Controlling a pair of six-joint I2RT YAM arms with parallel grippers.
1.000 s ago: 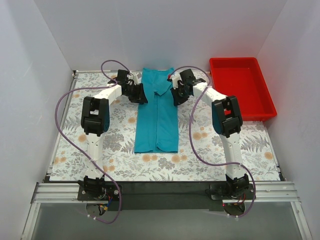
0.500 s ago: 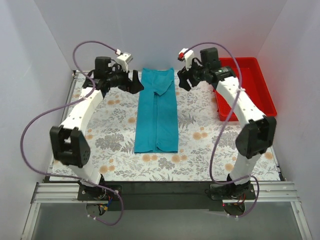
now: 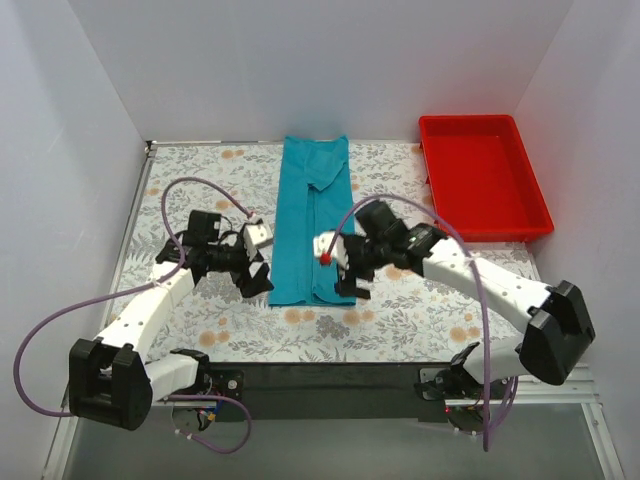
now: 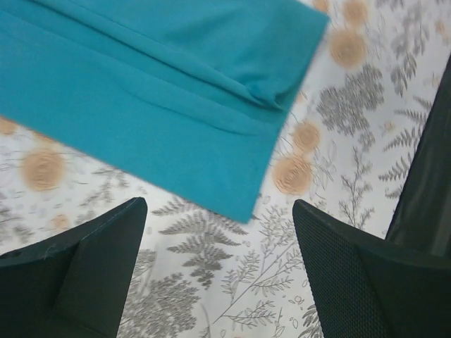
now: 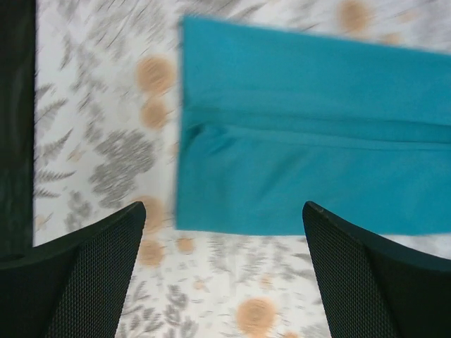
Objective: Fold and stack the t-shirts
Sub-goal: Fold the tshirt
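Note:
One teal t-shirt (image 3: 314, 215) lies on the flowered table cover, folded into a long narrow strip running from the far edge toward me. My left gripper (image 3: 257, 279) hovers just left of the strip's near left corner, open and empty. In the left wrist view the shirt (image 4: 155, 91) fills the top, its corner reaching down between the wide-apart fingers of that gripper (image 4: 218, 239). My right gripper (image 3: 347, 279) hangs at the near right corner, also open with nothing held. The right wrist view has the shirt's (image 5: 303, 155) hem end just ahead of the gripper (image 5: 224, 232).
A red plastic tray (image 3: 480, 170) sits at the back right, with nothing in it. White walls close in the table on three sides. Purple cables loop from both arms over the table's left side and middle.
Both arms have drawn back from the shirt's far collar end to its near hem end. The right gripper went from nearly shut to open, the left from partly open to wide open, and the strip lies where it was.

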